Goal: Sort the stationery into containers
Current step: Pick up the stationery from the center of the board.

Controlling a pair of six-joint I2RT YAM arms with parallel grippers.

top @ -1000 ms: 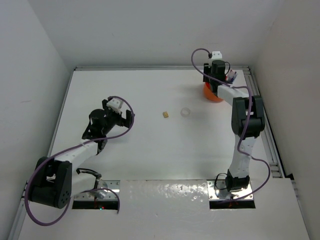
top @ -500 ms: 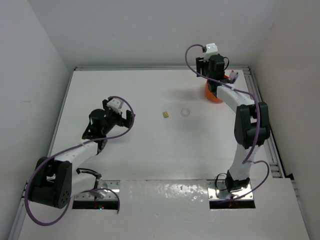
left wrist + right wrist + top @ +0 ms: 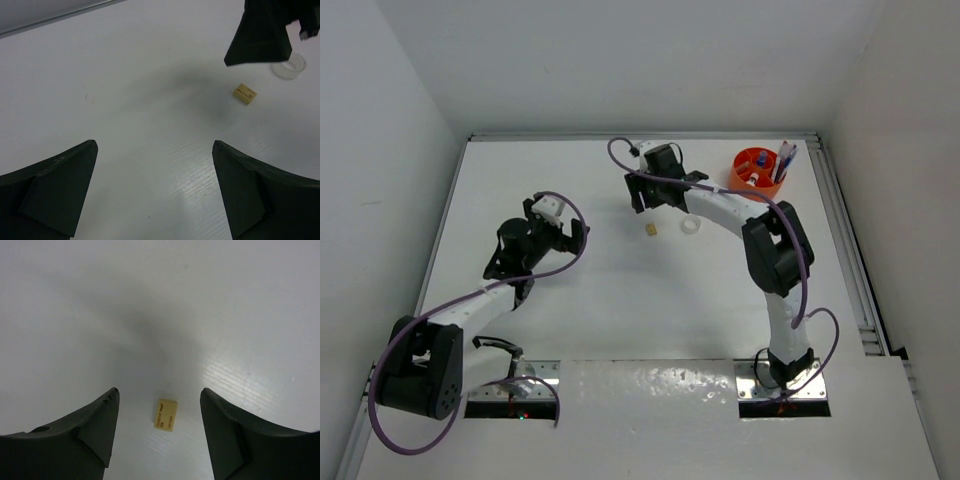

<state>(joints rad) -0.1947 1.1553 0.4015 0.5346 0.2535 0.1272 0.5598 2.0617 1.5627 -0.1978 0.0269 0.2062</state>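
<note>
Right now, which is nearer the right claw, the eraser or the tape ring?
The tan eraser, framed by the open right claw; the clear tape ring lies farther aside.

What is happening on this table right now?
Stationery is being sorted into an orange tub at the far right, which already holds some pens. The right gripper hovers open over a tan eraser, not yet gripping it. A clear tape ring lies just beside the eraser. The left gripper hangs open on the left, holding nothing.
</note>
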